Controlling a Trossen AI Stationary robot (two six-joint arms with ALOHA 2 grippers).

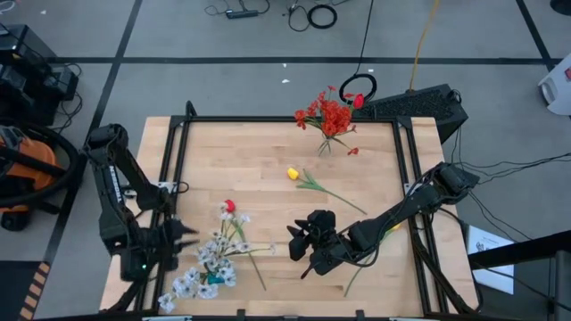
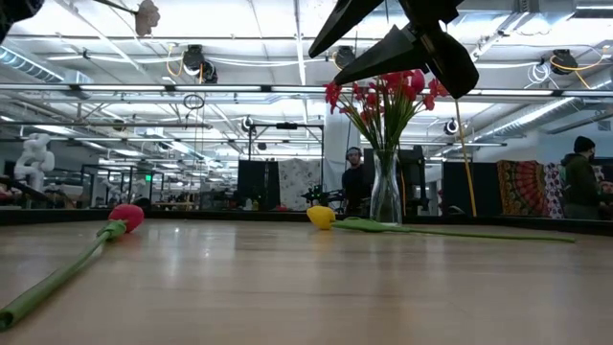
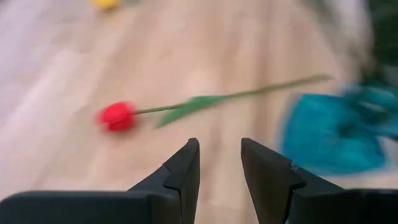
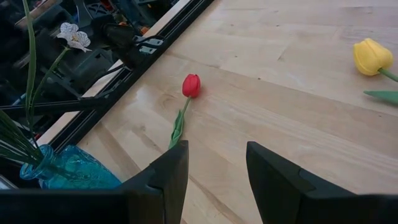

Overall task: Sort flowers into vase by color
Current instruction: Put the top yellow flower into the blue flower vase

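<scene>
The red tulip (image 3: pixel 117 116) lies flat on the table (image 1: pixel 268 152), just ahead of the left gripper (image 3: pixel 219 163), whose fingers stand apart, empty. The right gripper (image 4: pixel 216 167) hovers nearby, parted and empty too.

Grey floor (image 1: pixel 223 45) strewn with black cables (image 1: pixel 321 15).

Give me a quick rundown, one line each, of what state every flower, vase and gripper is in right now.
Left gripper: open, empty, above the table.
Right gripper: open, empty, above the table.
Red tulip: lying flat on the table.
Yellow tulip: lying flat.
Clear vase: upright, holding red flowers.
Blue vase: holding white flowers.
</scene>
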